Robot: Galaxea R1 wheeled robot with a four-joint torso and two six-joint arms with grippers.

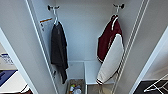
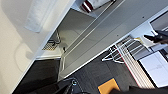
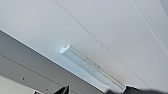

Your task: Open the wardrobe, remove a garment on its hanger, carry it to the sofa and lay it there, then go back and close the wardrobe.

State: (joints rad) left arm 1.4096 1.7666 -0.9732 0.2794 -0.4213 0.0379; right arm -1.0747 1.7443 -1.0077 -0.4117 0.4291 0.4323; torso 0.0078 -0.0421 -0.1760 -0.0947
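Inside the wardrobe [image 1: 82, 37], whose two doors are standing swung wide to either side in the head view, two garments are hanging from hooks high on the white side walls. On the right hook the hanger [image 1: 115, 15] is showing as a thin white curve, and the garment [image 1: 110, 47] is draping from it: maroon body, white sleeve falling in front, striped cuff reaching down toward the pale shelf below. On the left hook a dark jacket [image 1: 58, 50] is hanging on its own hanger, well apart from the maroon one. Low between them, in the open bottom compartment, some small colourful items [image 1: 74, 88] are lying (too blurred to name).

Neither gripper is appearing in the head view, so the garment's place relative to the jaws cannot be told there.

From the left wrist view the camera is looking along the wardrobe's lower edge [image 2: 82, 47]; a striped scrap of the garment's hem [image 2: 88, 5] is peeking in at the far end of the white interior, well away from the dark robot parts at the near edge. Dark carpet [image 2: 92, 75], an orange patch [image 2: 108, 87] and a white wire rack [image 2: 120, 51] are lying outside the door. The left jaws are standing open.

From the right wrist view a slim white handle [image 3: 90, 68] is running along a white door panel [image 3: 100, 30], close beyond the dark tips at the picture's edge; those jaws are parted, and nothing is visibly held.
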